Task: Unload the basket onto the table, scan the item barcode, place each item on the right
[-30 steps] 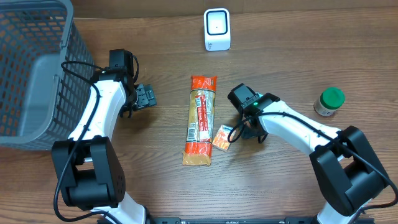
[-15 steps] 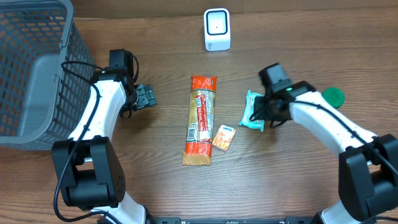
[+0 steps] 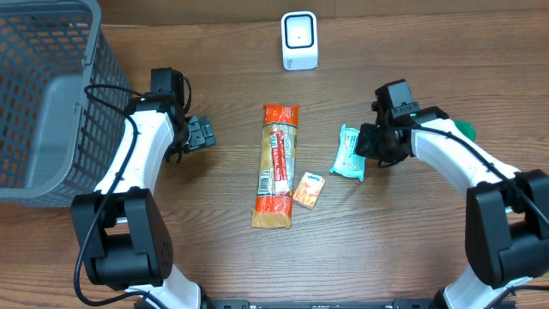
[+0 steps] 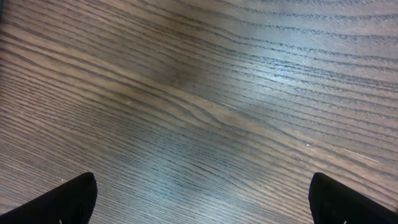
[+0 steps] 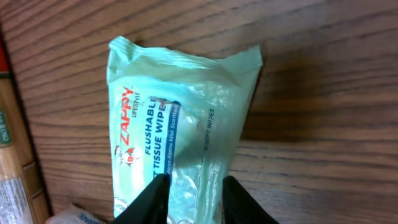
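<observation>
Wipes pack (image 5: 177,118) | brand ZAPPY LIFESTYLE | label FLUSHABLE TISSUE WIPES

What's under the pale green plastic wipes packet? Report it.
Only brown wooden table shows around the pale green plastic wipes packet; anything directly beneath is covered. The right fingers hide its near end.

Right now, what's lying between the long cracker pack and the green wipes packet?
A small orange box lies between the cracker pack and the wipes packet, slightly toward the near side. The overhead view shows it.
</observation>
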Robot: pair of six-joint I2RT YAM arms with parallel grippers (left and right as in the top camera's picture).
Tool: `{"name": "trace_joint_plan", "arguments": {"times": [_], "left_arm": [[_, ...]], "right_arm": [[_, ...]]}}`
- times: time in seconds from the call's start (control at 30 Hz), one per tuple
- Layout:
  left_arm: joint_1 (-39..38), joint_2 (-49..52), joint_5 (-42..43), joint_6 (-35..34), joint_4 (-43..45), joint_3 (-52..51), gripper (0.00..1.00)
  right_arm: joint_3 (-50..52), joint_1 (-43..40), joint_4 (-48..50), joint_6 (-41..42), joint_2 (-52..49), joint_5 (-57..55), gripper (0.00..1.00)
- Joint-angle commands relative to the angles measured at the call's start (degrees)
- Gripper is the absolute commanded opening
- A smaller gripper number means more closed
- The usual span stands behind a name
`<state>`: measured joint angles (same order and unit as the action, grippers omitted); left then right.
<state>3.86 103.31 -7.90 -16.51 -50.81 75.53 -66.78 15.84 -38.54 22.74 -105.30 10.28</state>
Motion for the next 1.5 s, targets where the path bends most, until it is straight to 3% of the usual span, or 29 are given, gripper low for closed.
{"name": "trace_joint_plan", "arguments": {"times": [0.0, 0.23, 0.37, 0.43, 0.77, 1.17, 1.47], "left_arm": [[0.26, -0.22, 0.46, 0.24, 0.07, -0.09, 1.0], [0.26, -0.22, 0.46, 0.24, 0.07, -0.09, 1.0], [0.26, -0.22, 0.46, 0.24, 0.07, -0.09, 1.0], [0.26, -0.22, 0.46, 0.24, 0.07, -0.09, 1.0], [0.26, -0.22, 0.46, 0.24, 0.07, -0.09, 1.0], [0.26, -0.22, 0.46, 0.24, 0.07, -0.09, 1.0], [0.26, -0.22, 0.46, 0.24, 0.07, -0.09, 1.0]], "right_arm": [[0.04, -0.35, 1.16, 3.02, -1.03, 0.72, 0.29], [2.64, -0.48, 4.09, 4.07, -1.14, 0.9, 0.29], [3.78, -0.48, 3.8, 5.38, -1.14, 0.72, 0.19], [3.78, -0.59, 3.91, 5.4, -1.14, 0.74, 0.19], [3.78, -0.59, 0.7, 5.62, -1.14, 0.74, 0.35], [6.01, 0.35, 2.12, 10.34, -1.14, -1.66, 0.36], [8.2, 0.17, 4.04, 13.07, -1.14, -1.62, 0.24]]}}
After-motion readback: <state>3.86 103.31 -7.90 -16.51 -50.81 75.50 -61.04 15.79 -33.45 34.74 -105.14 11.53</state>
